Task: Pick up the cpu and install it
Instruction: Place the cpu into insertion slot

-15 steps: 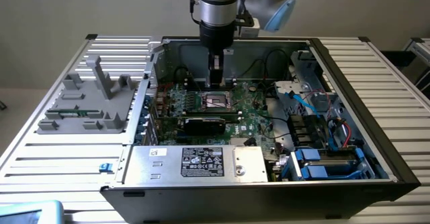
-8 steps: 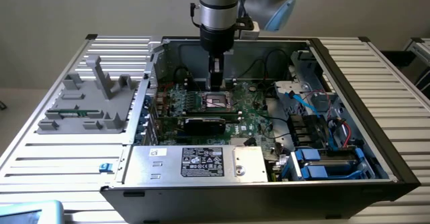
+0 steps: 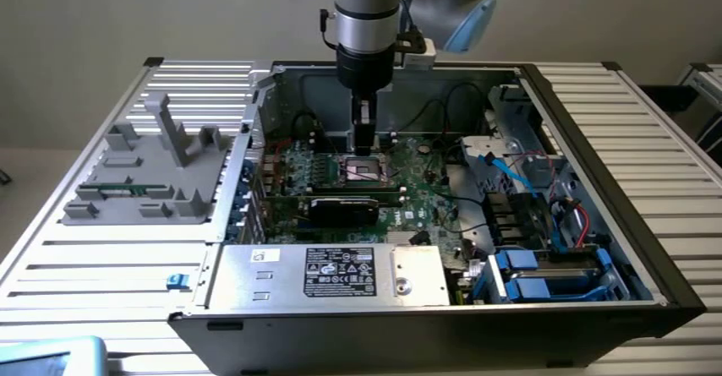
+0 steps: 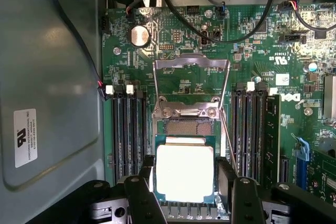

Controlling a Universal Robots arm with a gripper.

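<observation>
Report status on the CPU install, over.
Gripper shut on the cpu, one finger each side. Cpu over the socket, retention frame flipped up. Nothing lying on the socket's visible part.

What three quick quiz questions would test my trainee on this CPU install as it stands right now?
1. True or false: the gripper holds the cpu by two opposite edges.
2. The socket frame is: A) swung open, B) clamped down over the cpu, C) missing.
3. What fills one of the memory slots?
Key: 1 true; 2 A; 3 a green memory stick.
</observation>
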